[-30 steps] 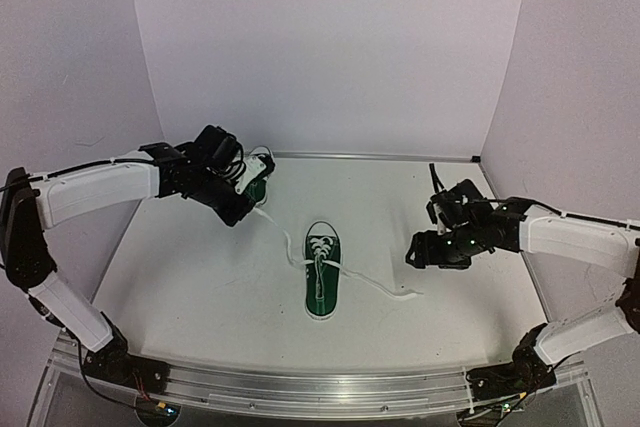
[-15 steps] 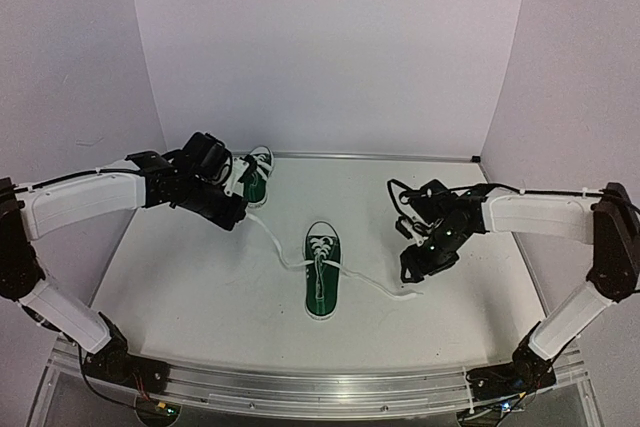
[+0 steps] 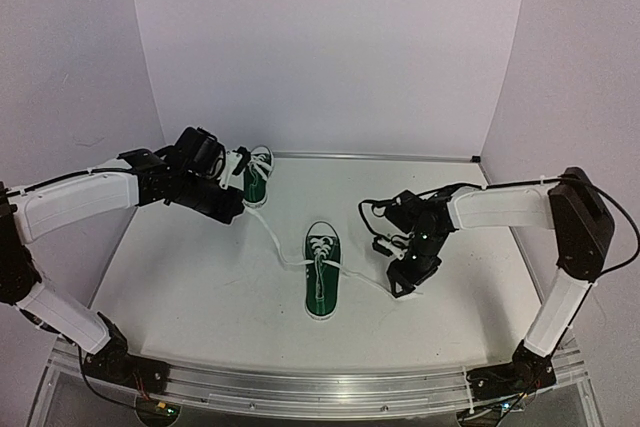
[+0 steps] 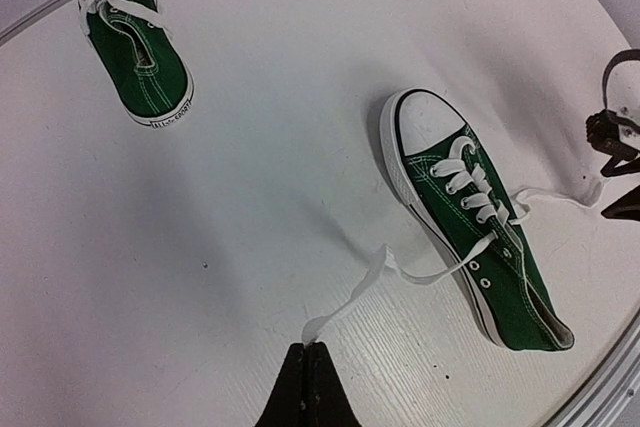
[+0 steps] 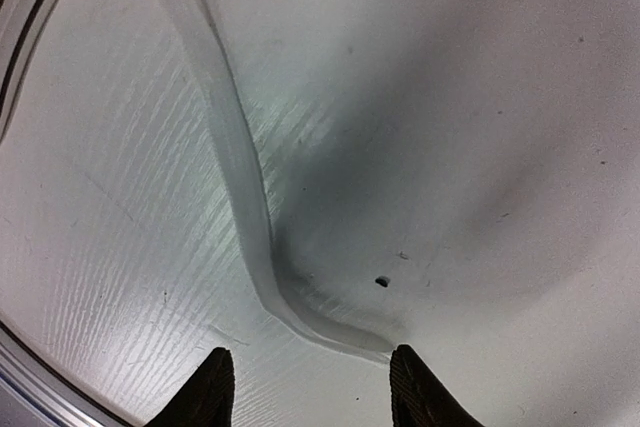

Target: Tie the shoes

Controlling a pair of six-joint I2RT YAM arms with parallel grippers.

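Right wrist view: my right pincer [image 5: 308, 379], jaws apart, straddles the flat white lace tail [image 5: 245, 217] at lower centre, best pinched squarely near its tip; my left pincer [image 4: 308, 387] clamps the other lace tail [image 4: 352, 289] of the centre-frame dark green canvas sneaker [image 3: 322, 277].

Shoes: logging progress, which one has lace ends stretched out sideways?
The nearer shoe, the central one: its lace ends trail out to either side. The farther shoe has its laces bunched on top.
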